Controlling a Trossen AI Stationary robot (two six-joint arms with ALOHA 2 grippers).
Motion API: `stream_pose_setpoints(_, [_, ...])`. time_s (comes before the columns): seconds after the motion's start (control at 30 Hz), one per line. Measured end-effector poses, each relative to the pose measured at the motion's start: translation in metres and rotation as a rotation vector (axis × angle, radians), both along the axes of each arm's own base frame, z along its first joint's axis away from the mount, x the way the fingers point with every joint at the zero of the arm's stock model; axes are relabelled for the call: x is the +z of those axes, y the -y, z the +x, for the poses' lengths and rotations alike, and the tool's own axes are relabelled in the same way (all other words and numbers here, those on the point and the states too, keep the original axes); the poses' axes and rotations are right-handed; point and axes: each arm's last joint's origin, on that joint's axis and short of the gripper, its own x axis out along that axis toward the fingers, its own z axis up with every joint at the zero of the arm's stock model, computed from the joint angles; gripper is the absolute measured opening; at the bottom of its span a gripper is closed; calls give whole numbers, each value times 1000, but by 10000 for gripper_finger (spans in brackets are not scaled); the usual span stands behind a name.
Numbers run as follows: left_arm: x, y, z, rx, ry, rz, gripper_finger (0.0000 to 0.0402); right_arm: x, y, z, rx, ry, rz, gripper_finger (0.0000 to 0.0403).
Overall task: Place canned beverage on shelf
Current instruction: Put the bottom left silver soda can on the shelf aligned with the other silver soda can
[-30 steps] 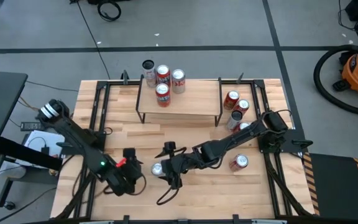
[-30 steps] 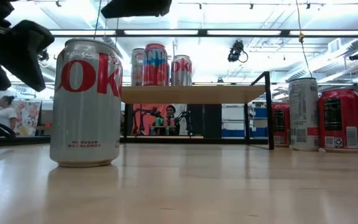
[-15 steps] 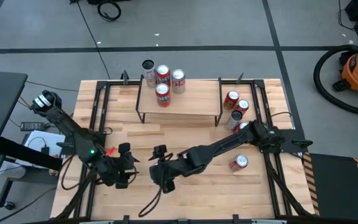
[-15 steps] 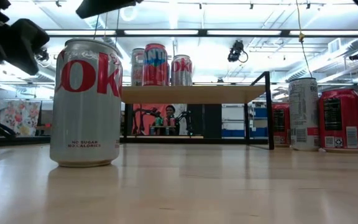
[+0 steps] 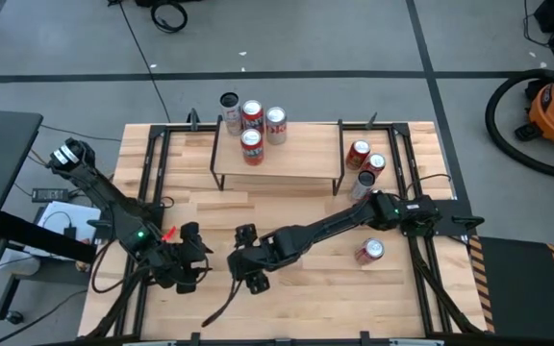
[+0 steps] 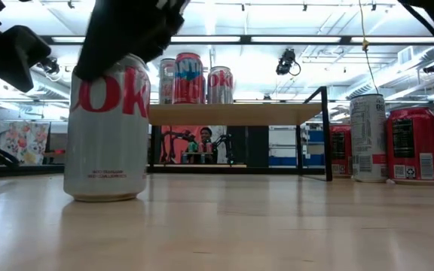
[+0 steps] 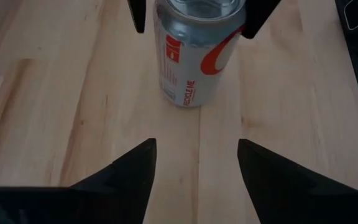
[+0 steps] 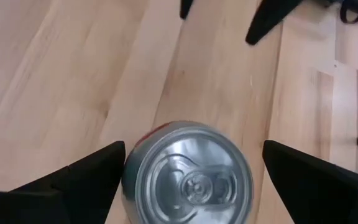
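While a second ago the right gripper (image 5: 249, 271) hung higher above the silver diet cola can (image 6: 106, 128), it now sits over the can, fingers spread wide on either side and apparently not yet touching. The can stands upright on the table (image 5: 306, 298), near its front edge. Just beside it the left gripper (image 5: 192, 261) has backed off, jaws parted and empty. Farther back, the shelf (image 5: 296, 154) already carries four cans, so a lift toward it likely follows.
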Motion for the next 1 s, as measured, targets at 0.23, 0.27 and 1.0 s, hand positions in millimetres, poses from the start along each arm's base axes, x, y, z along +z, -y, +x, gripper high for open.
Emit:
stream_pose_setpoints(0.23, [1,0,1,5,7,-11,238,-1,4,0,4,-28,57,370])
stream_pose_setpoints(0.27, [1,1,1,7,11,-16,238,-2,6,0,1,-31,71,365])
stream_pose_setpoints(1.0, [1,1,1,20,15,-30,238,11,29,-11,-51,-83,29,317])
